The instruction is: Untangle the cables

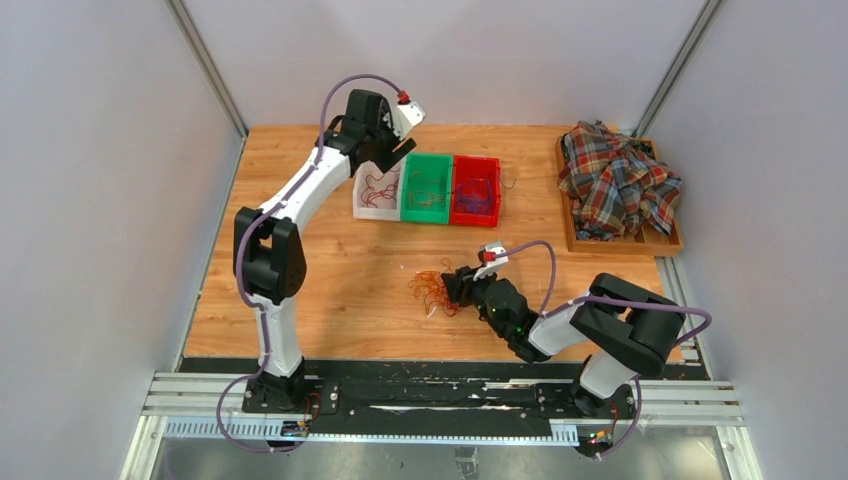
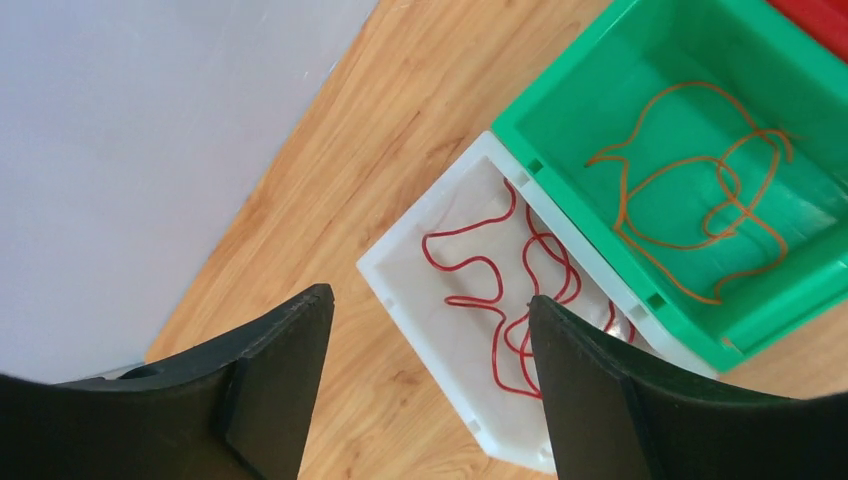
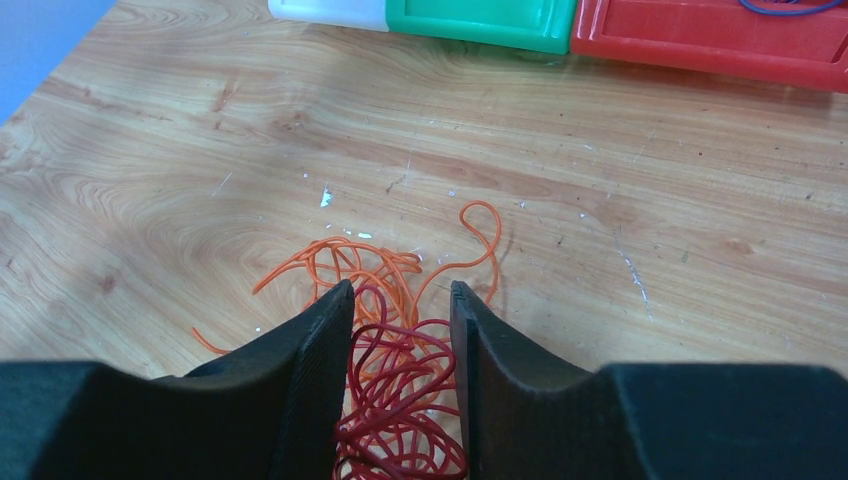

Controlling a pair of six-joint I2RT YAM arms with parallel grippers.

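L claw [image 2: 428,298] wide, empty; R claw [image 3: 400,290] narrow astride thin red/orange wire cables [image 3: 398,405], grip unclear. Pulling cd tighten knot.

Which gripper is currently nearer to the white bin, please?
The left. The left gripper hovers open directly above the white bin, which holds a red cable. The right gripper is well short of it, its fingers straddling the cable bunch.

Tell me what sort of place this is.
Probably a robotics lab test cell: a wooden table boxed in by plain grey walls, a left arm and right arm bolted to one metal rail, and a white bin, green bin and red bin for sorting the cables.
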